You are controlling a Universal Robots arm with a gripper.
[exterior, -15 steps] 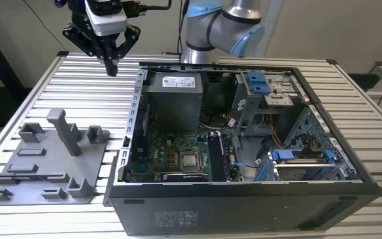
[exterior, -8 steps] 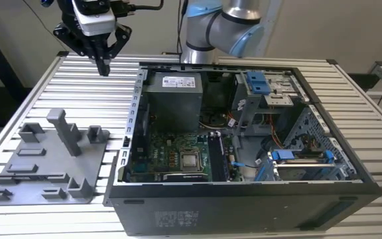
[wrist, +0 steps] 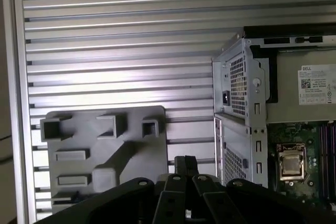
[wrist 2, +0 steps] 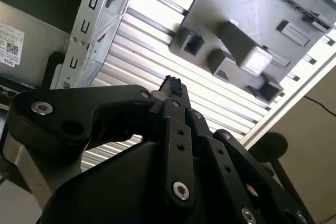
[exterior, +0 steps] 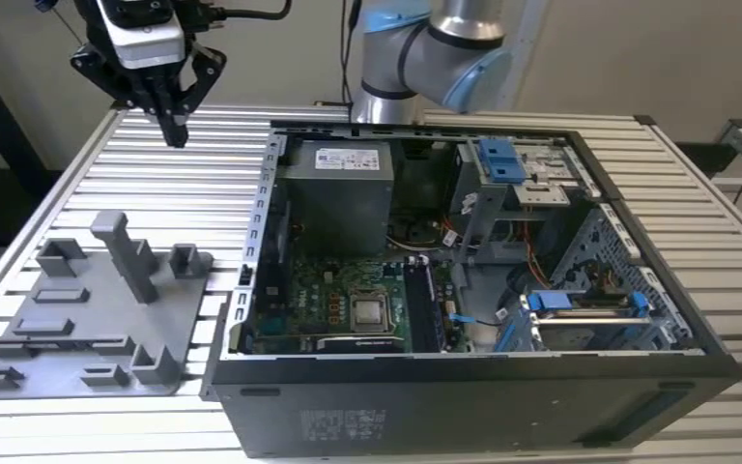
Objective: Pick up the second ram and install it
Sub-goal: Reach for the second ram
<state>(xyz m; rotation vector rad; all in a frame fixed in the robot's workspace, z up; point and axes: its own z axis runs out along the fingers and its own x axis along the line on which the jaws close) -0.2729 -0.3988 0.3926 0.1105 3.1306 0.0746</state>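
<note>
Closest to us in both wrist views, the gripper [wrist: 185, 162] has its fingers pressed together to a narrow tip, pinching nothing that we can make out. In the exterior view the gripper [exterior: 175, 135] hangs high over the slatted table [exterior: 178, 203], beyond the grey tray [exterior: 36, 377] and just outside the open computer case [exterior: 474, 372].

We cannot tell where the second ram lies: the dark strips [exterior: 420, 304] beside the processor [exterior: 370, 311] may be sticks or bare slots.

We judge such a stick light, stiff, thin and easily damaged. It is best pinched across its flat faces near the top edge, clear of the contact edge.

For room, the bare slats between tray and case are open. The tray's tall post [exterior: 127, 253] and the case's sheet-metal wall [wrist: 236, 93] are the edges to mind. Farther in, the power supply [exterior: 332, 198] and the blue-latched drive cage [exterior: 526, 188] crowd the board, so we think the freest way in is straight down from above
</note>
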